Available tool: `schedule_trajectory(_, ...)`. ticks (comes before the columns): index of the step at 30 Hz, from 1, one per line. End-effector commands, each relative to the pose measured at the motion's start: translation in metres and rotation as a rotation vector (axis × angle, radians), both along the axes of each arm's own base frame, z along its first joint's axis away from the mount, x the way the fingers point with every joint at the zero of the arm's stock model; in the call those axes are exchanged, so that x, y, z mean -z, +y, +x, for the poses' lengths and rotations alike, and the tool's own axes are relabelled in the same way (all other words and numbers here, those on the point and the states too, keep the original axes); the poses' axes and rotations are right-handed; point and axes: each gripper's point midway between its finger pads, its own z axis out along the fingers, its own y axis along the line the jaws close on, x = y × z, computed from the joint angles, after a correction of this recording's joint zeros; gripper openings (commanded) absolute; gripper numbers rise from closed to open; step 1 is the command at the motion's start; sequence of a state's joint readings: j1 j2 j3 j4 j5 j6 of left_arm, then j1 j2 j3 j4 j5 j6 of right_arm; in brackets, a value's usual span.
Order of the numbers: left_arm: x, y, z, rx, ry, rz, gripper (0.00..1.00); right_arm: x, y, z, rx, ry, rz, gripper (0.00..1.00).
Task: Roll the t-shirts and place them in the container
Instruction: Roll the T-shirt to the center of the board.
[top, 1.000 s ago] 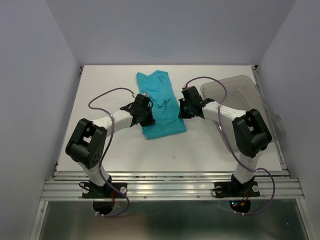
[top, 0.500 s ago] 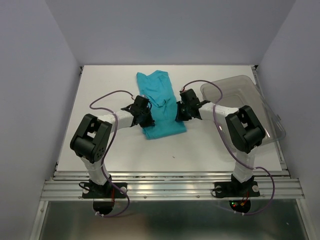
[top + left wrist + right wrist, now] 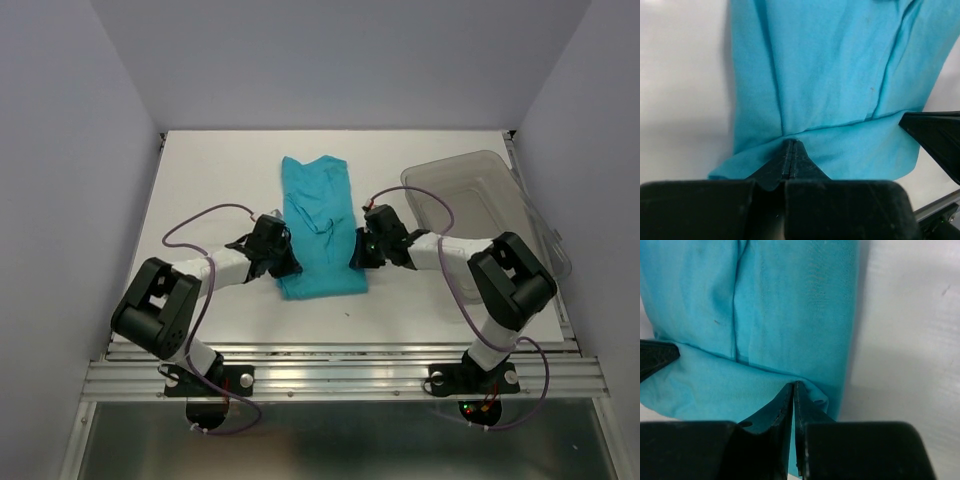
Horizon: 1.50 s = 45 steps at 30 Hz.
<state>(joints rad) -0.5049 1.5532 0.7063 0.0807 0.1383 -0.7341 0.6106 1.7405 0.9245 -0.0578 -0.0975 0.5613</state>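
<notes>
Barely begun. Clenched on the near hem of the t-shirt (image 3: 318, 215) with left end effector (image 3: 791, 150) and right end effector (image 3: 793, 390), one at each corner. Lies as a long folded strip on the bench (image 3: 200, 190), stretching away from both. Only a first narrow turn-over at the hem (judging by the crease just beyond the tips); nearly the whole length left to roll.

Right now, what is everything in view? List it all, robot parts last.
t-shirt: one, teal, folded lengthwise, middle of the table
bin: one, clear grey-tinted, right side of the table
table: one, white, under everything
rail: one, silver, along the near edge
left gripper: one, black, shut on the t-shirt's near end, left side
right gripper: one, black, shut on the t-shirt's near end, right side
</notes>
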Motion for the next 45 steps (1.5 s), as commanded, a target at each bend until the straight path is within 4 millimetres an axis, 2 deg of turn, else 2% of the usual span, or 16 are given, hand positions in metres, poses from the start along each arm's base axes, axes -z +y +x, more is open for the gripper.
schedule_trajectory(1,-0.007,0.024,-0.026,-0.027,0.02,0.073,0.0,0.002,-0.019,-0.028,0.02,0.065,-0.062,0.11)
schedule_trajectory(4,-0.032,0.033,-0.021,-0.063,-0.044,0.089,0.02,-0.022,-0.02,-0.016,0.031,0.0,-0.071,0.14)
schedule_trajectory(5,-0.043,0.034,-0.02,-0.068,-0.064,0.082,0.11,-0.031,-0.018,-0.012,0.033,-0.016,-0.068,0.15)
schedule_trajectory(7,-0.054,0.043,-0.015,-0.105,-0.096,0.114,0.21,-0.041,-0.017,-0.007,0.036,-0.036,-0.065,0.18)
schedule_trajectory(8,-0.059,0.049,-0.016,-0.121,-0.105,0.135,0.43,-0.046,-0.017,-0.006,0.037,-0.047,-0.061,0.19)
schedule_trajectory(11,-0.062,0.056,-0.02,-0.121,-0.116,0.16,0.73,-0.053,-0.016,-0.005,0.039,-0.06,-0.05,0.21)
schedule_trajectory(14,-0.053,0.051,-0.028,-0.07,-0.096,0.145,0.79,-0.054,-0.017,-0.006,0.04,-0.06,-0.048,0.23)
schedule_trajectory(18,-0.029,0.04,-0.041,-0.021,-0.024,0.095,0.79,-0.057,-0.017,-0.006,0.037,-0.066,-0.048,0.26)
schedule_trajectory(20,-0.023,0.036,-0.044,-0.01,-0.017,0.066,0.74,-0.058,-0.018,-0.007,0.035,-0.067,-0.05,0.26)
schedule_trajectory(24,-0.025,0.029,-0.046,-0.004,-0.026,0.031,0.66,-0.058,-0.021,-0.004,0.05,-0.079,-0.066,0.27)
schedule_trajectory(35,-0.011,0.029,-0.045,-0.007,0.001,0.061,0.63,-0.048,-0.021,-0.006,0.055,-0.051,-0.075,0.27)
schedule_trajectory(38,-0.01,0.026,-0.045,-0.003,0.006,0.059,0.59,-0.044,-0.022,-0.007,0.054,-0.042,-0.079,0.27)
schedule_trajectory(41,-0.012,0.024,-0.044,-0.002,0.0,0.051,0.53,-0.044,-0.023,-0.008,0.057,-0.046,-0.081,0.27)
schedule_trajectory(44,-0.013,0.021,-0.043,0.003,-0.006,0.042,0.4,-0.046,-0.023,-0.007,0.057,-0.048,-0.079,0.28)
schedule_trajectory(45,-0.012,0.021,-0.043,0.007,-0.003,0.043,0.29,-0.045,-0.023,-0.007,0.056,-0.049,-0.08,0.28)
